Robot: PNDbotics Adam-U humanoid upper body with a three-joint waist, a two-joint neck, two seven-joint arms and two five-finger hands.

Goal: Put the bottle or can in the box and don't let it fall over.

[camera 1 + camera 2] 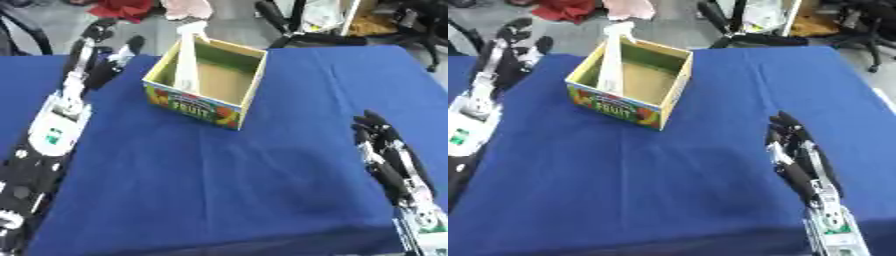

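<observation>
A tall white bottle (187, 57) stands upright inside the open cardboard box (229, 104), against its left wall. The box has "FRUIT" printed on its front and sits at the back middle of the blue table. My left hand (105, 55) is to the left of the box, apart from it, with fingers loosely bent and nothing in them. My right hand (385, 145) hovers at the lower right with fingers loosely bent and pointing up the table, holding nothing.
The blue cloth (227, 175) covers the whole table. Beyond the far edge lie a red cloth (122, 9), a pale bag (188, 7) and black chair legs (297, 30) on the floor.
</observation>
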